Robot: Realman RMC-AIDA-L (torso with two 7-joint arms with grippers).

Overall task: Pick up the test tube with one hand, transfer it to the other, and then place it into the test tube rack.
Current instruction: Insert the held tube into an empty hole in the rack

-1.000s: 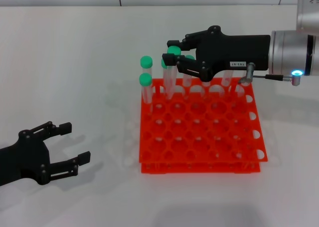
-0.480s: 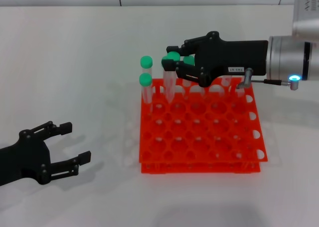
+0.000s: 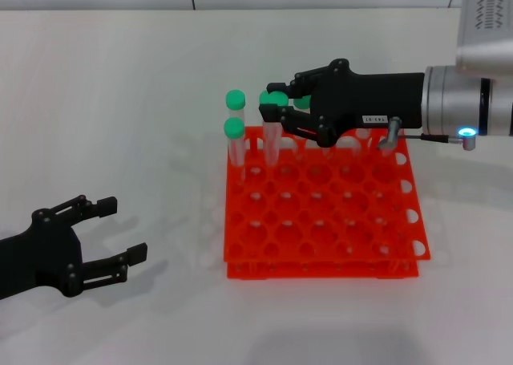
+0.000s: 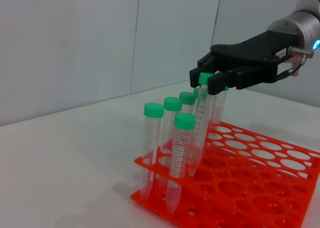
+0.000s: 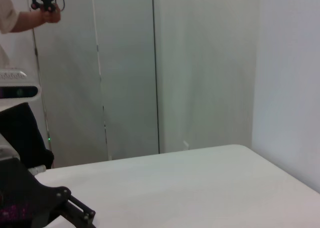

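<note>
Over the far left corner of the test tube rack [image 3: 321,208], my right gripper [image 3: 278,108] closes on the green cap of the test tube [image 4: 201,123], a slender clear plastic tube with printed graduation marks down its side. The tube hangs upright with its lower end down among the rack's far-left holes. Beside it stand other green-capped tubes [image 4: 165,148], set in the same corner of the bright orange-red, two-tiered rack, which sits toward the right of the white desk [image 3: 120,100]. My silver-white right arm [image 3: 473,100], its small light glowing blue, reaches in from the desk's right edge. Compared with a second ago, that arm has lowered slightly, and the capped top has shifted with it. My left gripper [image 3: 116,237], all black, rests near the desk's near left corner with its fingers spread apart, where it was before.
</note>
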